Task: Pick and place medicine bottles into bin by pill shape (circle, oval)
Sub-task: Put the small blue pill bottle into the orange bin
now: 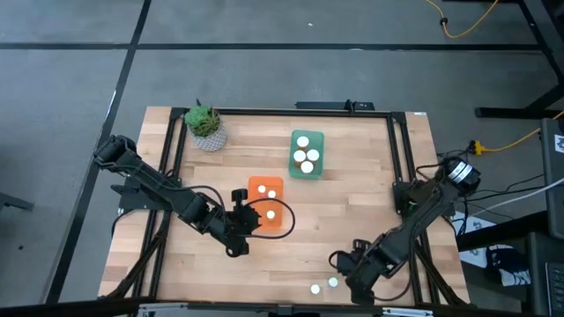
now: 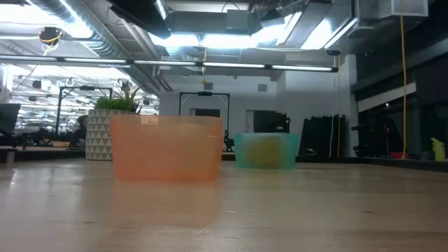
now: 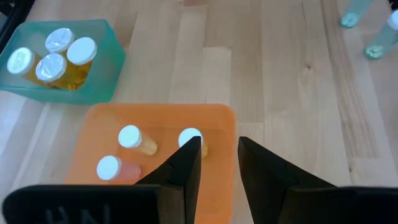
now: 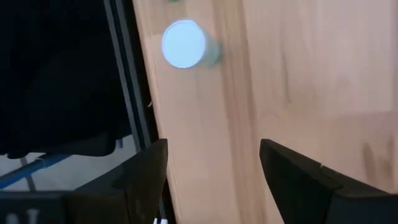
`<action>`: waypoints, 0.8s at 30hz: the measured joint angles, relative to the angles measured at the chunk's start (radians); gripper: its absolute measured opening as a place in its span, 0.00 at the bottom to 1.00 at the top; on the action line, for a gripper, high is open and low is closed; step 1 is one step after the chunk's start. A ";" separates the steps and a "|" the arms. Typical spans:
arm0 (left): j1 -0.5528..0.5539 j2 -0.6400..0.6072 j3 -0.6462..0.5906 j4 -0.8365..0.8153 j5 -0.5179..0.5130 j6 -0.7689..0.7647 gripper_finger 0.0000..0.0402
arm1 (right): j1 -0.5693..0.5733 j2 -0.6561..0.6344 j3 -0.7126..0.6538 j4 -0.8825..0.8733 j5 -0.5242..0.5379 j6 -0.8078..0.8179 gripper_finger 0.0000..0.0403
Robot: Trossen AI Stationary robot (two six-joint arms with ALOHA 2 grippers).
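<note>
Your right gripper (image 1: 348,264) hangs with fingers spread and nothing in them, near two medicine bottles (image 1: 324,285) standing at the table's (image 1: 352,211) front edge. Your left gripper (image 1: 240,204) is partly open and empty beside the orange bin (image 1: 261,185), which holds three bottles; the green bin (image 1: 317,141) holds four.

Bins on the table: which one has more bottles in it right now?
The green bin, farther from the arms, holds four white-capped bottles; the orange bin, beside the left tool, holds three.
</note>
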 joint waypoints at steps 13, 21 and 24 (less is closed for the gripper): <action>0.000 0.000 0.001 0.000 0.000 -0.006 0.25 | -0.013 0.140 0.018 0.045 -0.005 -0.175 0.64; 0.000 0.000 0.001 0.000 0.000 -0.001 0.25 | -0.016 0.161 0.018 0.118 0.046 -0.392 0.64; 0.000 0.000 0.001 0.000 0.000 -0.001 0.25 | -0.016 0.161 0.018 0.156 0.058 -0.421 0.64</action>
